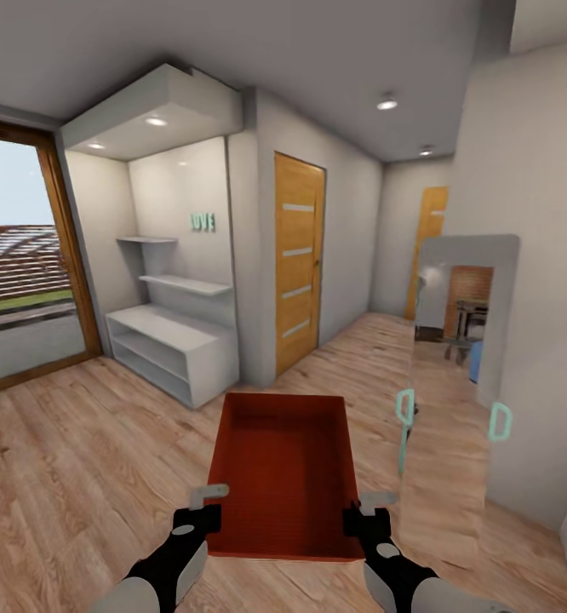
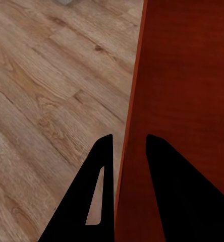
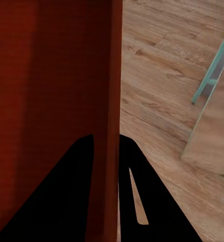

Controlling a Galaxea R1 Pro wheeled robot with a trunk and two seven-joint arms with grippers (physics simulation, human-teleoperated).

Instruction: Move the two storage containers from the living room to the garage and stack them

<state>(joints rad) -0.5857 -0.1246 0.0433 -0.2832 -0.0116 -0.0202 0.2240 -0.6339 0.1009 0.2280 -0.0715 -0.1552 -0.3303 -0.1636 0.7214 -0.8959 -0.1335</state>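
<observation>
The bin looks like matt orange-red plastic, smooth thin walls, faint fine texture on the bottom. Floor is light wood planks with visible grain and knots, satin sheen at most. At 12 o'clock a door in warm, smooth wood veneer with pale frosted strips. The shelf unit at 11 is plain white, slightly glossy. Mirror at 2 o'clock, shiny. Gripper fingers look flat matt black.

Teal letters "LOVE" on alcove wall
</observation>
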